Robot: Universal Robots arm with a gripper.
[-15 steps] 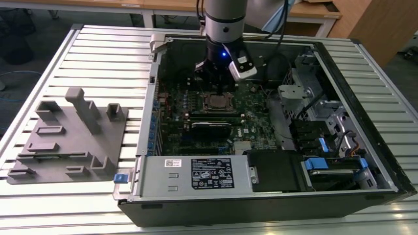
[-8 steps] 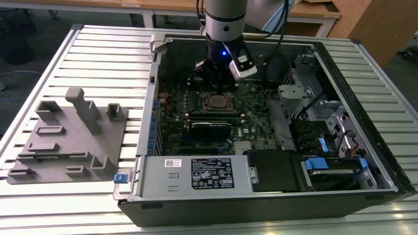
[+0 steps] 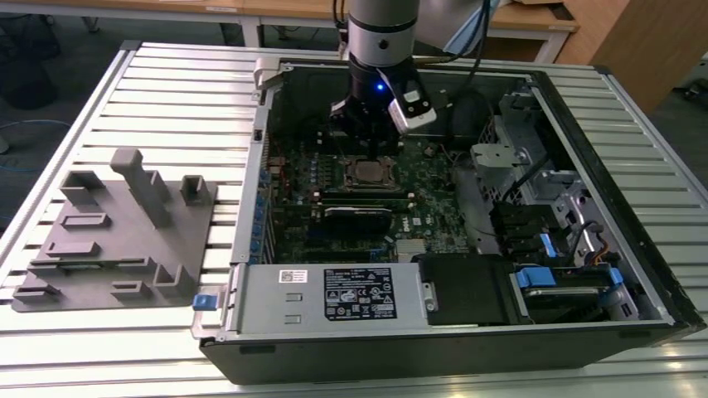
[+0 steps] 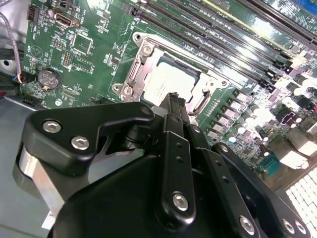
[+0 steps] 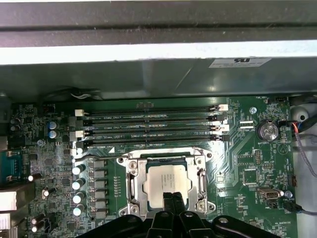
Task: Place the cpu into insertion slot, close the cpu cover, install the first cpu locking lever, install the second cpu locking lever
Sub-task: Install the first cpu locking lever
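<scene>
The cpu (image 5: 167, 182) lies flat in the insertion slot (image 5: 131, 187) on the green board, its dull silver top facing up. The cpu cover (image 5: 166, 158) lies down around it as a silvery frame, and the chip shows through its window. My gripper (image 5: 173, 197) hangs just above the chip's near edge, with its black fingers pressed together and nothing between them. In the second wrist view the fingertips of the gripper (image 4: 174, 99) sit over the edge of the cpu (image 4: 167, 83), beside the cover (image 4: 142, 58). In the exterior view my gripper (image 3: 370, 149) stands over the cpu (image 3: 366, 172).
Long black memory slots (image 5: 148, 126) run just beyond the socket. A row of capacitors (image 5: 78, 171) stands to one side and a coin battery (image 5: 268, 131) to the other. The case wall (image 5: 158, 54) rises behind. A grey fixture (image 3: 116, 232) sits on the slatted table at the exterior view's left.
</scene>
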